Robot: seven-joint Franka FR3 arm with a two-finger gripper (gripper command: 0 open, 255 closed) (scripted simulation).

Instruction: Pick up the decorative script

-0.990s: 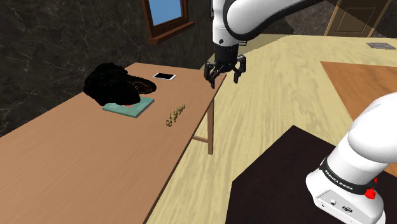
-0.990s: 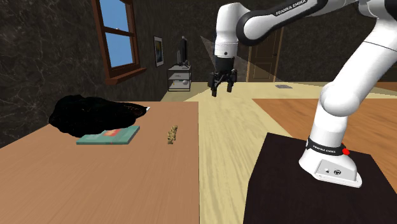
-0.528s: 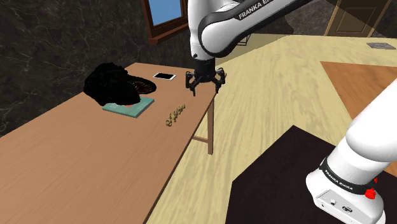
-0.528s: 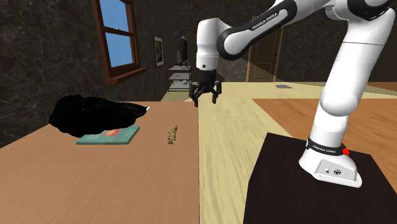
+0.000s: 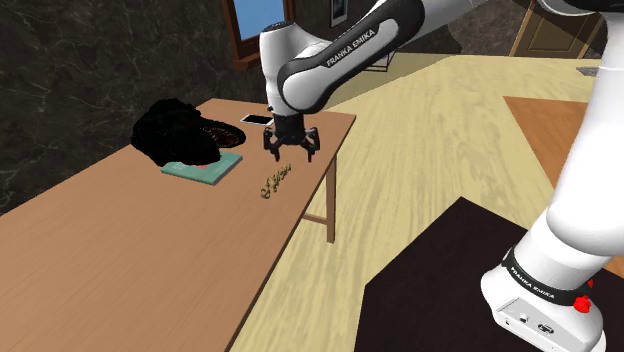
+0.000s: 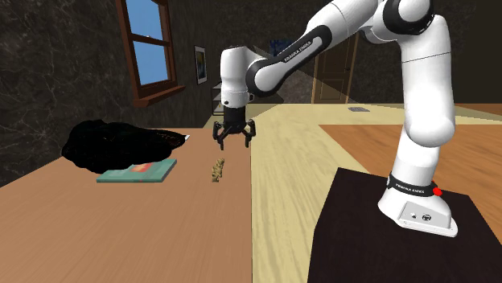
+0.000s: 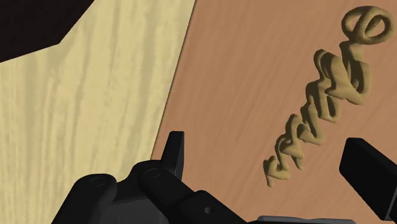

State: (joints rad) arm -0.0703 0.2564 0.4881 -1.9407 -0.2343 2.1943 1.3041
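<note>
Plainly, the gripper (image 5: 291,150) hangs over the far part of the long brown table (image 5: 120,260), its jaws apart and closed on nothing. In the shoulder view it sits just beyond and slightly to the right of the script (image 5: 274,180), a small tan cursive ornament lying flat on the tabletop near the table's right edge. The second exterior view puts the gripper (image 6: 234,137) above and a little right of the script (image 6: 217,169), not touching it.

In the wrist view the two black fingers stand wide, and the script (image 7: 324,95) runs away from the gripper (image 7: 264,141) across the table (image 7: 242,76). Its nearer end lies between the fingers, closer to one of them, with a gap on both sides. The letters are looped and joined (I cannot make out the word).

The arm's white forearm carries the words "FRANKA EMIKA" in light capitals on a dark band, readable in the shoulder view and the second exterior view.

To the shoulder view's left of the script lies a teal book (image 5: 205,168), with a black heap (image 5: 175,132) against its far side. A white phone (image 5: 258,120) lies near the table's far end.
</note>
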